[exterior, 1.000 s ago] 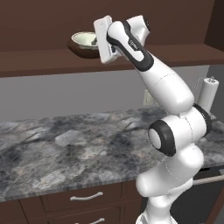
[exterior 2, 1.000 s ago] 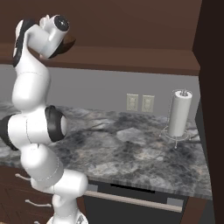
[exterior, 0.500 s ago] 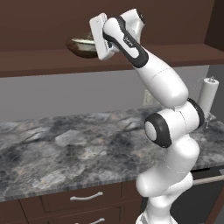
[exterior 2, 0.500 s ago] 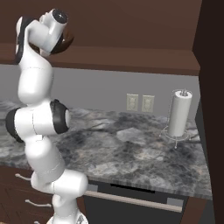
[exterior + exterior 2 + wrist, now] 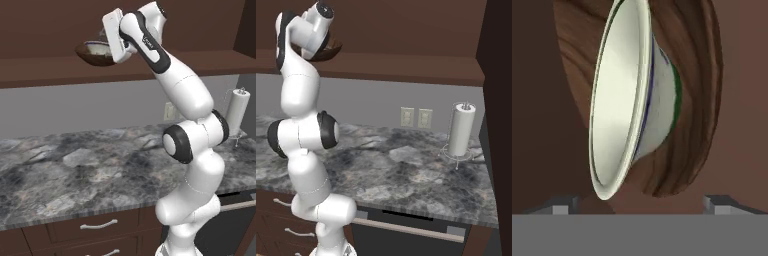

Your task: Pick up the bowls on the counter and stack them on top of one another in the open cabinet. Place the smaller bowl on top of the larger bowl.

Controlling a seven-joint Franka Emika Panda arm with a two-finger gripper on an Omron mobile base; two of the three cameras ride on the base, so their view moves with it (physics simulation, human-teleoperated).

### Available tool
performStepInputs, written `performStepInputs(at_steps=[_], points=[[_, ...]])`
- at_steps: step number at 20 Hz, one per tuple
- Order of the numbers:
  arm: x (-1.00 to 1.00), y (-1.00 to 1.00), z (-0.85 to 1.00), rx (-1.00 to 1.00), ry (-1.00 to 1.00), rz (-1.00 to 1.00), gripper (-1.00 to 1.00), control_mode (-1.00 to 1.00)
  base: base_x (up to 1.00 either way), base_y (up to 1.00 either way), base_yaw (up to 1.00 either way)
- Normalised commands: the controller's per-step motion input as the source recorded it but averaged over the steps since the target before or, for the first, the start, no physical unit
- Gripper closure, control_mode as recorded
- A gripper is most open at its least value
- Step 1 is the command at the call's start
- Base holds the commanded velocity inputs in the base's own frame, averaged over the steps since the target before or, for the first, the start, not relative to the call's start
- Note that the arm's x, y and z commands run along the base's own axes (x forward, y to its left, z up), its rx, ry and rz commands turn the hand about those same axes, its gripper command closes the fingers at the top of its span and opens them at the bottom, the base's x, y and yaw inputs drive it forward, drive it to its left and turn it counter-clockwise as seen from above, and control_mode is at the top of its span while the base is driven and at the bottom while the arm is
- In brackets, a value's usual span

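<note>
Smaller bowl (image 5: 619, 105) nests in larger bowl (image 5: 694, 100), between the open tool (image 5: 640, 202).

The arm's hand covers the right side of the larger bowl (image 5: 95, 54) (its rim runs past the hand view's top edge), but the hand view shows the gripper's fingers.

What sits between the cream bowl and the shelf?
The wooden bowl: in the hand view the cream bowl nests inside it, and the left base view shows both on the shelf.
</note>
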Motion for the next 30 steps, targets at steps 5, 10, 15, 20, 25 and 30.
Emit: performStepInputs(at_steps=[5,10,15,20,25,30], points=[[-0.4,-0.14,0.0,0.05,-0.01,0.0,-1.0,-1.0,0.0,0.0,0.0],[-0.5,-0.12,-0.03,0.05,-0.01,-0.01,-1.0,-1.0,0.0,0.0,0.0],[-0.57,-0.1,-0.02,0.07,-0.06,-0.03,-1.0,-1.0,0.0,0.0,0.0],[-0.59,-0.14,-0.02,0.06,-0.05,-0.02,-1.0,-1.0,0.0,0.0,0.0],[-0.62,-0.26,0.0,0.03,-0.01,0.0,-1.0,-1.0,0.0,0.0,0.0],[-0.62,-0.28,0.0,0.01,0.0,0.0,-1.0,-1.0,0.0,0.0,0.0]])
